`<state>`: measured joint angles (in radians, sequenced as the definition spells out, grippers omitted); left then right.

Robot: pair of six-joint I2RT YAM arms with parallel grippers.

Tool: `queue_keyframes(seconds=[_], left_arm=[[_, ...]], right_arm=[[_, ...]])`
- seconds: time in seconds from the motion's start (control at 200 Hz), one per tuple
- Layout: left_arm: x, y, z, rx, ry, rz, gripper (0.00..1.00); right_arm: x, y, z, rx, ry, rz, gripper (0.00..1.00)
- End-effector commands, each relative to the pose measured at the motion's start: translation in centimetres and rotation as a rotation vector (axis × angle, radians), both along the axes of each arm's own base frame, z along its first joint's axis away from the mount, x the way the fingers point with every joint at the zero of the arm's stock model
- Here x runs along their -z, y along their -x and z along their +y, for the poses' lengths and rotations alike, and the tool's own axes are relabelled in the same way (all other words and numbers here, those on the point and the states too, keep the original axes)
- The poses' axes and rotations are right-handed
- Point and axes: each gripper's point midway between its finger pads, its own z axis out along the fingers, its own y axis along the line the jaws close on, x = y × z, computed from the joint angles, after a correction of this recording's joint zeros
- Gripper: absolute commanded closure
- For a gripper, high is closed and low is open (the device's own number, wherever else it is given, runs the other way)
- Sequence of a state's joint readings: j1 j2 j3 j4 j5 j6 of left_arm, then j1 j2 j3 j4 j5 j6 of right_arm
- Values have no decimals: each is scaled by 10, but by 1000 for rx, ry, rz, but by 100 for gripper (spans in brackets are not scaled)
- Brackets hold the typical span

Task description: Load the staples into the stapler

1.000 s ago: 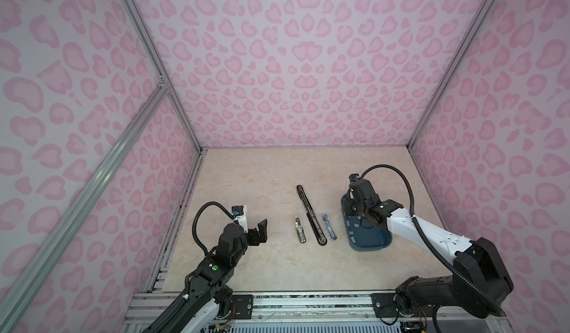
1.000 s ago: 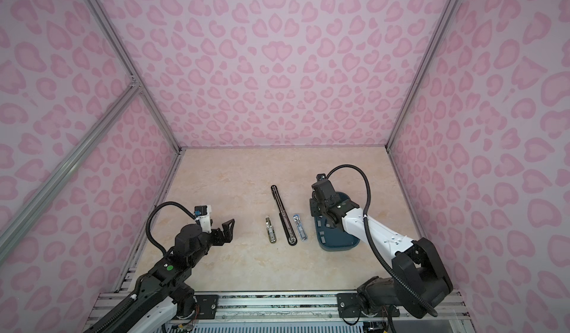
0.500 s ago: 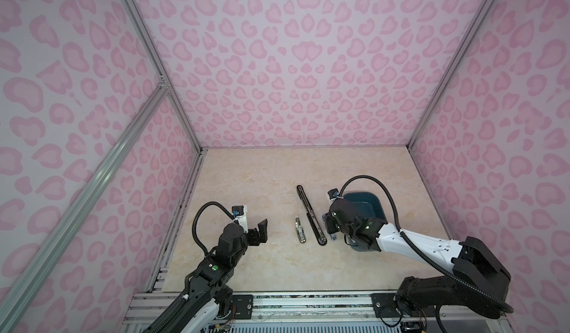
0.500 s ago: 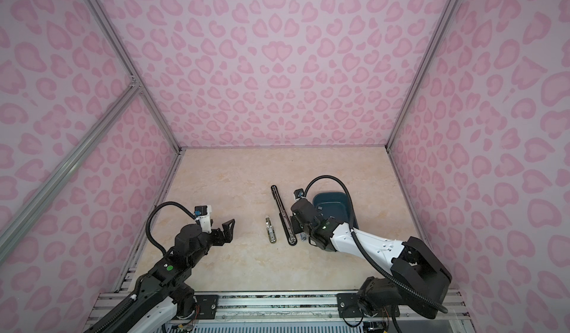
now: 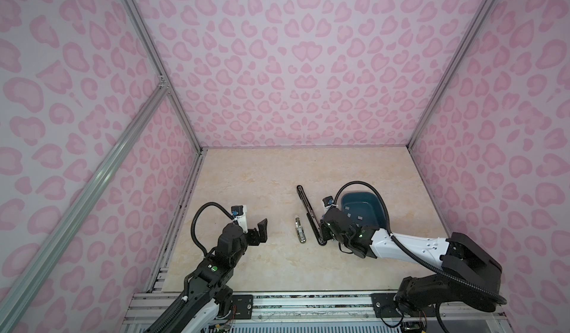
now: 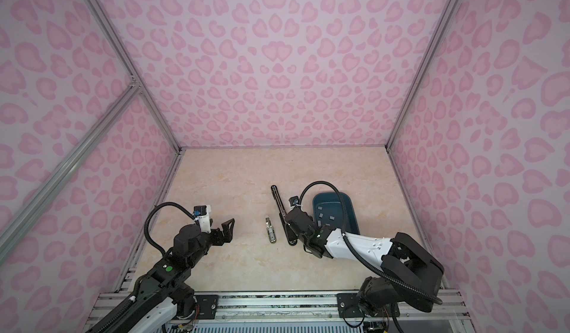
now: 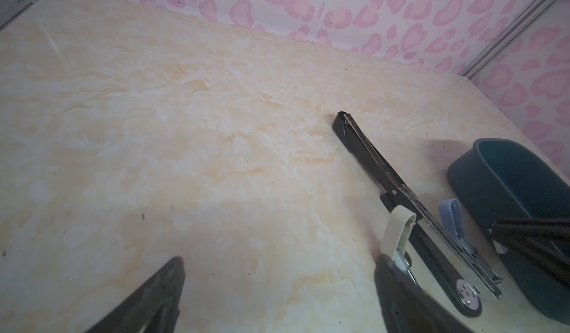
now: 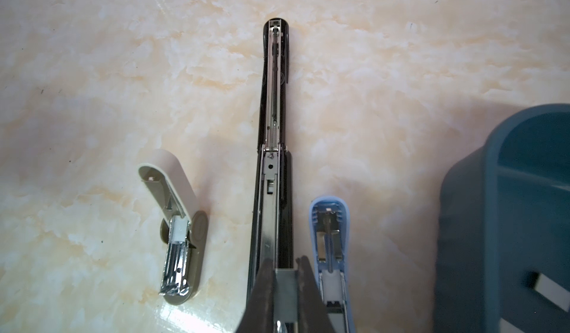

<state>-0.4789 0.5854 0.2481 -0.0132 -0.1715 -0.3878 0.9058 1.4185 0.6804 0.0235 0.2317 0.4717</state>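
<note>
A long black stapler [image 8: 274, 100] lies opened flat, its metal channel facing up; in both top views it sits mid-table [image 5: 308, 211]. My right gripper [image 8: 285, 263] is shut on a pale grey strip of staples [image 8: 285, 291], held right over the near end of that channel. In a top view the right gripper [image 5: 323, 237] covers the stapler's near end. More staples [image 5: 348, 207] lie in the teal tray [image 5: 374, 197]. My left gripper [image 5: 257, 234] hovers open and empty at the left, apart from everything.
A small beige stapler [image 8: 175, 211] lies open left of the black one, also in a top view [image 5: 299, 229]. A small blue stapler [image 8: 330, 232] lies open between the black stapler and the tray [image 8: 462, 208]. Pink patterned walls enclose the table.
My right gripper has left the teal tray and swung over to the near end of the black stapler, carrying a strip of staples. The left arm has not moved.
</note>
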Motion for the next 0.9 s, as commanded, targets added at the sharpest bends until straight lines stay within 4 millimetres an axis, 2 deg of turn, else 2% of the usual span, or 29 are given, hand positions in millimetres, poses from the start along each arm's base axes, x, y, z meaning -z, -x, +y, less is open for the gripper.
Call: queue_keyframes(seconds=[0.0,0.895], left_arm=[[-6,-2,-1,5,7,-26,3],[-7,-1,-3,13,13,-28,3]], right_arm=[[1,0,3,12,-16,-6,91],[22,11,10,1,12,45,91]])
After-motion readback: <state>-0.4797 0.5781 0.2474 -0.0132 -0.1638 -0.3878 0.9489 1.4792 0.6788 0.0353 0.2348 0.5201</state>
